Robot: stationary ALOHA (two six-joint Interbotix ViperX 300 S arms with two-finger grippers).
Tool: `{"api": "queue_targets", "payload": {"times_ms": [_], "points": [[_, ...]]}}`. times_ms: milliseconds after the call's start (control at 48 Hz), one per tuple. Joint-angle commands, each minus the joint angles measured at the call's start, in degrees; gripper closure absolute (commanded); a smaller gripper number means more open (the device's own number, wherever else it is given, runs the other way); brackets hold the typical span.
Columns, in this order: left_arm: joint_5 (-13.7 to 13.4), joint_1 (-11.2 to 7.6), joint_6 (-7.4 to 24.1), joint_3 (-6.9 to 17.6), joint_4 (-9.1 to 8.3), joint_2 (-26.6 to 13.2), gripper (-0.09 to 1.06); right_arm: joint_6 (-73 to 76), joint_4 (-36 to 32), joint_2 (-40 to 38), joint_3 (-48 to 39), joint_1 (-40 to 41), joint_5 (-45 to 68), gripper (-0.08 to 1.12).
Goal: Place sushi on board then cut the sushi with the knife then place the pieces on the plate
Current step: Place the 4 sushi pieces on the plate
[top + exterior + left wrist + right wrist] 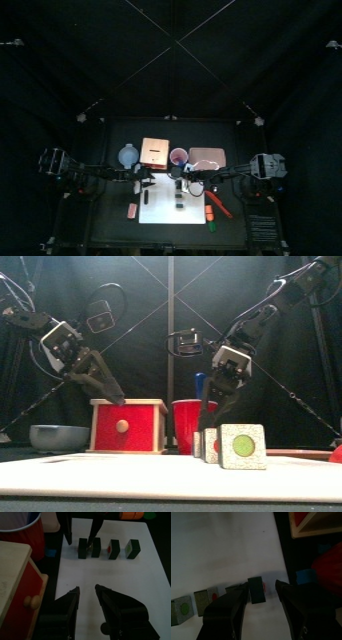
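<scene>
Black curtains all round, and the white cutting board [167, 230] lies under the action. Behind the left gripper [87, 597] sits the blue-grey bowl [60, 437], then the wooden box [127, 426] with its red drawer front. That gripper hovers over the board, jaws apart, nothing between them. Just ahead of it the sushi roll [115, 548] stands on the board, split into four dark green blocks in a row, with pale speckled faces and green or red centres. The right gripper [261, 588] straddles the end block [83, 548], jaws spread, not pinching. The red cup [194, 416] is just behind it.
</scene>
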State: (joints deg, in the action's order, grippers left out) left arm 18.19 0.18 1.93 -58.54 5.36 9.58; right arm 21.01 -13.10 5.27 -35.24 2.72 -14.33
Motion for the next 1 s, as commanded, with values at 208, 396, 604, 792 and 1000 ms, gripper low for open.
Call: {"api": "queue_targets", "payload": {"times_ms": [208,396,604,792,1000], "points": [[0.3,0.18,-0.1,0.5,0.09,0.2,0.24,-0.5,0.0,0.3,1.8,0.0,0.2,0.34],[0.3,0.18,-0.1,0.5,0.62,0.2,0.24,-0.3,0.1,-1.5,1.3,-0.2,-0.7,0.48],[0.3,0.18,-0.1,0.7,0.97,0.2,0.24,0.2,0.3,-10.8,-1.1,0.3,-7.1,0.47],[0.3,0.53,-0.1,0.8,0.97,0.2,0.24,0.3,0.7,-19.6,-5.9,2.8,-12.0,0.47],[0.3,1.49,0.0,1.0,0.97,0.3,0.24,0.3,0.2,-24.4,-10.2,12.0,-11.3,0.47]]}}
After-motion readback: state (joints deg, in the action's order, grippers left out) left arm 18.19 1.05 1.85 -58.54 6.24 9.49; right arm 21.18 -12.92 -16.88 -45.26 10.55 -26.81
